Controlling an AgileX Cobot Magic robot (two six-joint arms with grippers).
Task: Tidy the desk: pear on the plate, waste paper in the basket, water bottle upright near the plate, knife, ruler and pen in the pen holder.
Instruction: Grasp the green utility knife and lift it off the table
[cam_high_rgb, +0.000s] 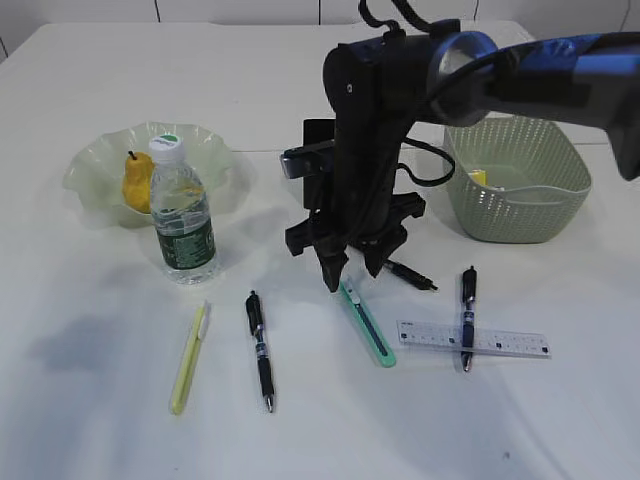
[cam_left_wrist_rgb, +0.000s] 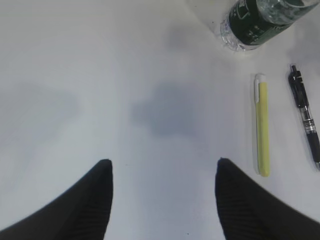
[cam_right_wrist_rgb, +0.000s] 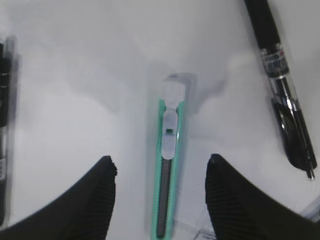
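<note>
two tools in play. right tool (cam_high_rgb: 352, 272) hangs fingertips-down over the top end of the green utility knife (cam_high_rgb: 367, 322); jaws stand wide, one finger (cam_right_wrist_rgb: 95, 200) on each side of the knife body, not touching it and holding nothing. in the right wrist view the knife (cam_right_wrist_rgb: 169, 165) lies flat between the fingers; its lower end runs out of frame.

left tool (cam_left_wrist_rgb: 162, 170) spread wide over bare white bench (cam_left_wrist_rgb: 100, 75), empty; it is out of sight in the exterior view.

water bottle (cam_high_rgb: 182, 215) upright, just in front of the pale green wavy plate (cam_high_rgb: 95, 160); pear (cam_high_rgb: 138, 180) sits on the plate. yellow-green pen (cam_high_rgb: 188, 357) and a black pen (cam_high_rgb: 260, 350) lie flat below the bottle. another black pen (cam_high_rgb: 467, 318) lies across the clear ruler (cam_high_rgb: 472, 339), right of the knife. a further dark pen (cam_high_rgb: 410, 274) is partly hidden behind the right tool. green basket (cam_high_rgb: 520, 180) at right, partly covered by the arm; something yellow inside, too small to tell.

black pen holder partly hidden behind the right arm.
</note>
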